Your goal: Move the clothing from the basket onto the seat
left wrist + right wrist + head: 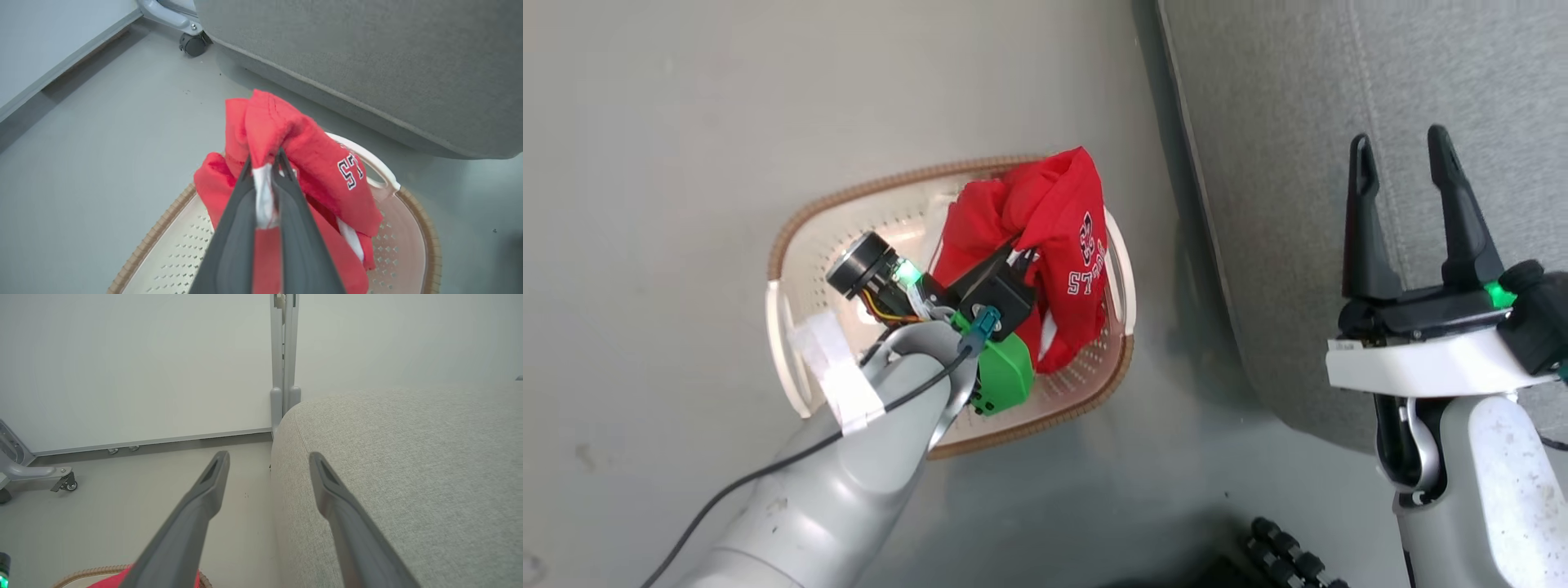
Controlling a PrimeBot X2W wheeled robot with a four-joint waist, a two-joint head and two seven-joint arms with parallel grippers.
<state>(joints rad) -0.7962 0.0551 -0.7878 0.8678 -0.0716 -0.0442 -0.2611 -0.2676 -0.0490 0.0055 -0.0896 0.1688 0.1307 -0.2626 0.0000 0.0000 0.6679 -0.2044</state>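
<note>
The red jersey (1045,237) with white lettering is bunched up and lifted partly above the cream basket (800,253), its lower folds still hanging inside. My left gripper (263,161) is shut on a white-and-red fold of the jersey (310,155), above the basket (408,245). The grey seat (1339,122) lies to the right of the basket. My right gripper (1401,155) stands open over the seat's edge, nothing between its fingers. In the right wrist view the right gripper (269,459) spans the seat's (408,465) rounded corner, with a sliver of jersey (110,582) at the bottom.
The basket sits on a grey floor (645,163) close to the seat's side. A wheeled metal leg with a caster (192,41) stands near the wall. A grey post (284,355) rises against the white wall behind the seat.
</note>
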